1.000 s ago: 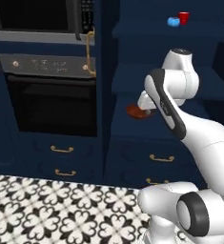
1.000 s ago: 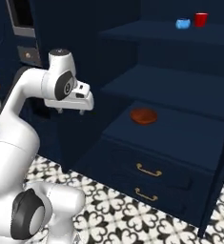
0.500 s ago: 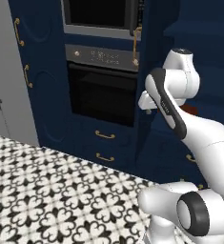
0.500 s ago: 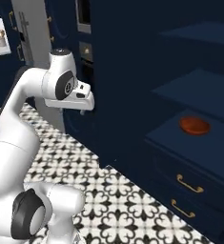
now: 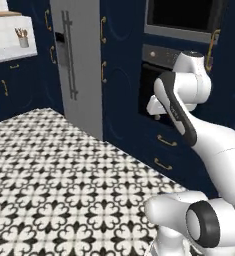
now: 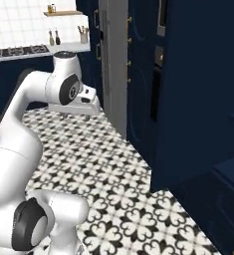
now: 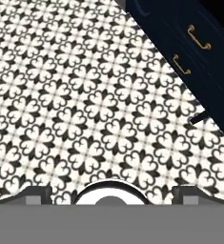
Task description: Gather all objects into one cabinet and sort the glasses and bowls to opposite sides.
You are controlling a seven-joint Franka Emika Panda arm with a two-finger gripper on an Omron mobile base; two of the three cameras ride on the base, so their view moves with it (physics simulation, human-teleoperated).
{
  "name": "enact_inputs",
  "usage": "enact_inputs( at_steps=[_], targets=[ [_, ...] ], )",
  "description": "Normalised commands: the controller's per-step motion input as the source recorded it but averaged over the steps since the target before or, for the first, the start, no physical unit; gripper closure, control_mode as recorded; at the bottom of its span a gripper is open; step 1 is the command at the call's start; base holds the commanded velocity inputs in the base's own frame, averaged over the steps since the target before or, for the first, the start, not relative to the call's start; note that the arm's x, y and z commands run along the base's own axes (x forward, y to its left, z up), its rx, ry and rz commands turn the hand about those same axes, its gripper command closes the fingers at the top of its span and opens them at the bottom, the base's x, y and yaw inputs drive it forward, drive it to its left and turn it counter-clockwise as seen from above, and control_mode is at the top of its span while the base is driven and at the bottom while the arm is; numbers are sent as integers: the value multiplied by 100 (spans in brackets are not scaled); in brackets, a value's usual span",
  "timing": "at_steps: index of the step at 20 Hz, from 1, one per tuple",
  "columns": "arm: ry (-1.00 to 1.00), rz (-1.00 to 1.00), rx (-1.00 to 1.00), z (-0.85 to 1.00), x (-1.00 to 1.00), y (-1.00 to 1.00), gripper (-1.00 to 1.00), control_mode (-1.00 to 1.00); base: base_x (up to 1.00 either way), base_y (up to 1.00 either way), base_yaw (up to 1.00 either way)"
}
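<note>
My gripper [image 7: 111, 194] is open and holds nothing; its fingertips [image 7: 35, 193] stand wide apart over the black-and-white tiled floor. The hand hangs at chest height in front of the oven wall in the left base view [image 5: 156, 107]. In the right base view it sits out over the floor [image 6: 87, 102]. The cabinet [image 6: 200, 94] shows as a tall navy panel with a shelf edge at the far right. The glasses and the bowls are out of view.
A grey fridge [image 5: 77, 65] stands between navy tall units, with a built-in oven [image 5: 161, 80] to its right. Navy drawers with brass handles [image 7: 199, 38] line the floor's edge. A counter with a utensil pot [image 5: 22, 39] lies far left. The tiled floor [image 5: 64, 175] is open.
The whole picture has swung left as the base turns. The cabinet's shelves and the reddish-brown bowl have slid out to the right. The arm keeps its pose, the gripper open.
</note>
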Motion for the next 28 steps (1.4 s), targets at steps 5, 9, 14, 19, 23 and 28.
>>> enact_inputs(
  at_steps=[5,9,14,19,23,28],
  targets=[
    [0,0,0,0,0,0,-100,100,38,12,50],
    [0,0,0,0,0,0,-100,100,99,2,15],
    [0,0,0,0,0,0,-100,100,100,-1,52],
    [0,0,0,0,0,0,-100,100,92,-7,73],
    [0,0,0,0,0,0,-100,100,79,-6,77],
    [0,0,0,0,0,0,-100,100,95,-10,41]
  ],
)
